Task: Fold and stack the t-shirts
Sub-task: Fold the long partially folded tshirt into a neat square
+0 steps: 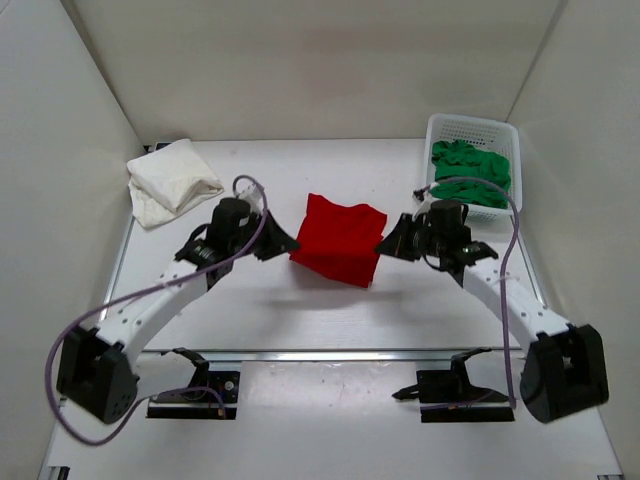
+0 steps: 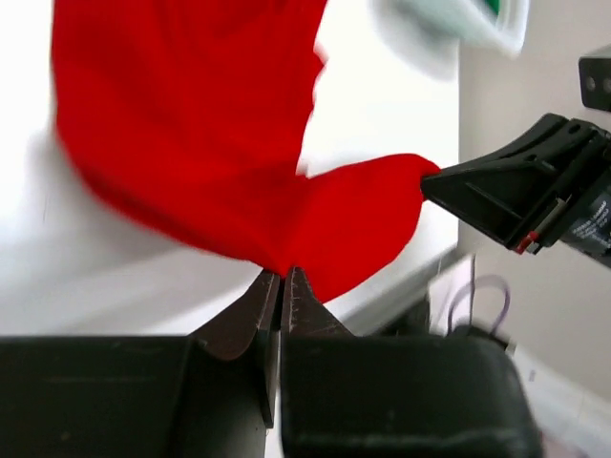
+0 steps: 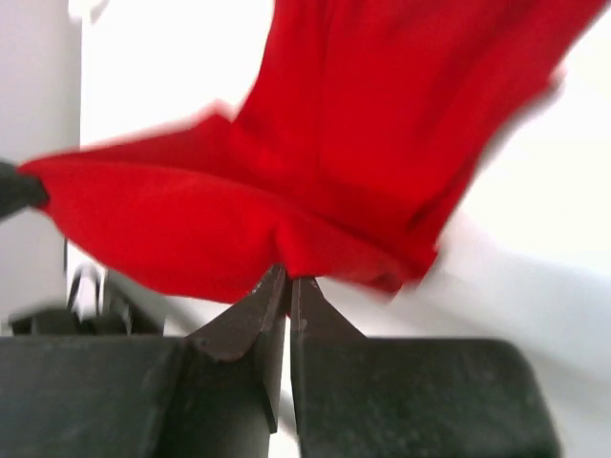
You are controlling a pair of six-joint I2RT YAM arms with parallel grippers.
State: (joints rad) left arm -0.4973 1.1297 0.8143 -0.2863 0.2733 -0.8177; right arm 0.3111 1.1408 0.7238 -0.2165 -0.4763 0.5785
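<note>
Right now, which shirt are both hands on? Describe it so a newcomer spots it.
Look at the middle of the white table. The red t-shirt is there, pinched on one side by the left hand and on the other by the right hand. Only it is red: the off-white t-shirt lies far left, the green t-shirt in the basket far right.

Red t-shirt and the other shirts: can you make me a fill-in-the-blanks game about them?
1. The left gripper and the right gripper both pinch the red t-shirt, so their jaws are ____.
2. The green t-shirt lies in the white ____.
3. The off-white t-shirt sits far back on the ____ gripper's side.

Missing words: shut; basket; left.
</note>
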